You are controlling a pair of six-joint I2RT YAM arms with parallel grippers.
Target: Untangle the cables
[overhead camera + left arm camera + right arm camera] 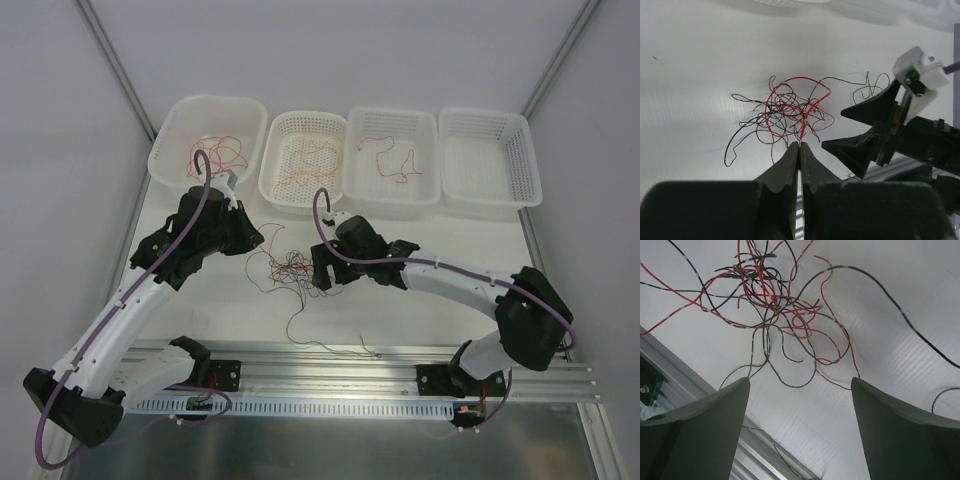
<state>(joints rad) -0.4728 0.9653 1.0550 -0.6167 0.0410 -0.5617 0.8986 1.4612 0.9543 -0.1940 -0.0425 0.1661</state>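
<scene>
a tangle of cables (285,268), red and black, is seen lying on the table (450,235) between the two arms. the left tool (799,146) is pressed together on a red strand (801,78) that leads into the tangle. the right tool (800,382) is held just beside the tangle with its jaws wide apart, nothing being gripped. loose strands (390,155) are seen in three of the white baskets (490,165) at the far edge.

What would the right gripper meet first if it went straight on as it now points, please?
The right gripper, jaws open, would probably meet the tangled cables ahead; depth is unclear, so the table could come first.
</scene>
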